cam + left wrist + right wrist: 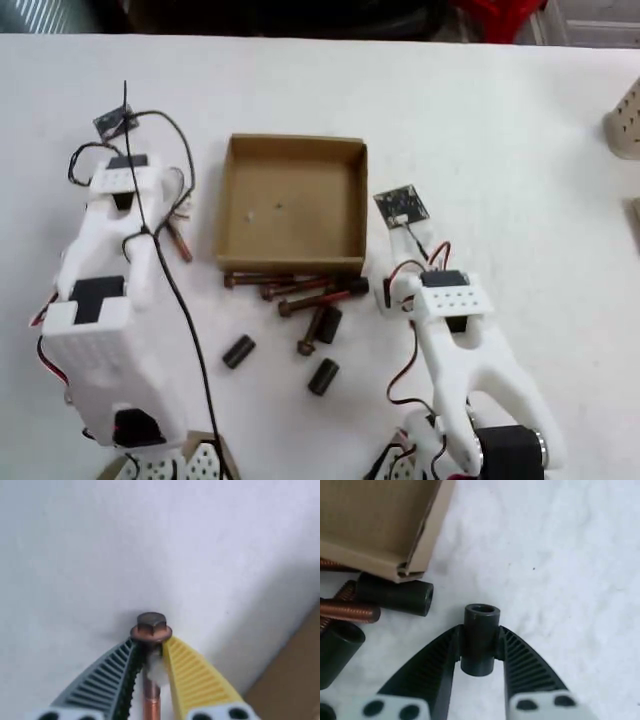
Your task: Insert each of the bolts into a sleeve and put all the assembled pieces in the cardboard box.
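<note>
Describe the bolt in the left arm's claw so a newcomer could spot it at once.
Start at the open cardboard box. On its side facing the left arm, away from the bolts piled along its near wall, one copper bolt is pinched just under its hex head by the left claw. Every other bolt lies loose.

Two white printed arms, the left arm (110, 375) and the right arm (465, 350), are shown with black servo blocks (97, 295) set into their shells and red and black cables (170, 282) trailed alongside. The left gripper (150, 642) is fitted with one grey ribbed finger (100, 680) and one yellow finger (195, 680); the right gripper (479, 640) is fitted with two black ones. White mounts (532, 706) pierced by dark holes are seen behind the fingers.
</note>
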